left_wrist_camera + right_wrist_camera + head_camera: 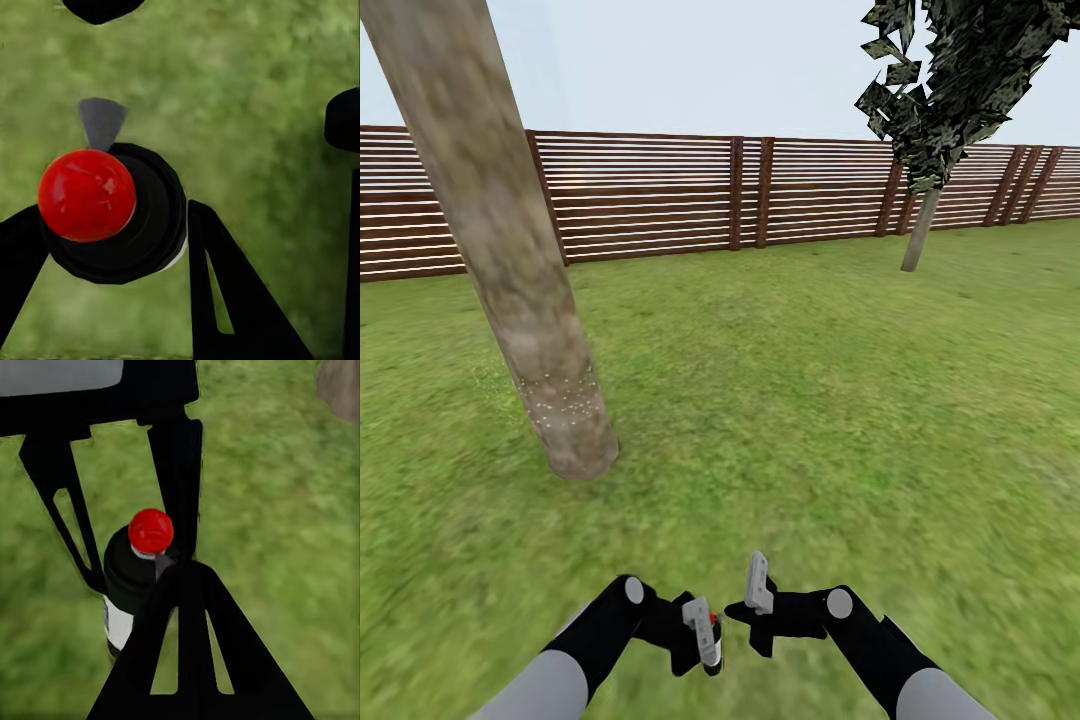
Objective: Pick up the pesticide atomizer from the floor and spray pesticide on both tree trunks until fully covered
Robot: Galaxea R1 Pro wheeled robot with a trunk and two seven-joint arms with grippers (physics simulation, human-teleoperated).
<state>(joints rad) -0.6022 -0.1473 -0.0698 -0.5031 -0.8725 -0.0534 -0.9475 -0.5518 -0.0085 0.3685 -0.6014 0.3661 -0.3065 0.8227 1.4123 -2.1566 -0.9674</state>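
Note:
The pesticide atomizer (714,662), a black bottle with a red cap (86,195), sits upright between the fingers of my left gripper (708,640), which is shut on it low in front of me. The right wrist view shows the bottle (124,585) with its white label and red cap from the side. My right gripper (758,588) hovers just right of it, fingers pressed together and empty. One thick grey-tan tree trunk (510,250) leans up at the left, ahead of the grippers. A band of white specks (560,395) dots its lower part.
Grass lawn (810,400) spreads all around. A brown slat fence (660,190) closes the far side. A dark-leaved tree on a thin pale stem (918,235) stands far right by the fence. A bit of trunk (341,390) shows in the right wrist view.

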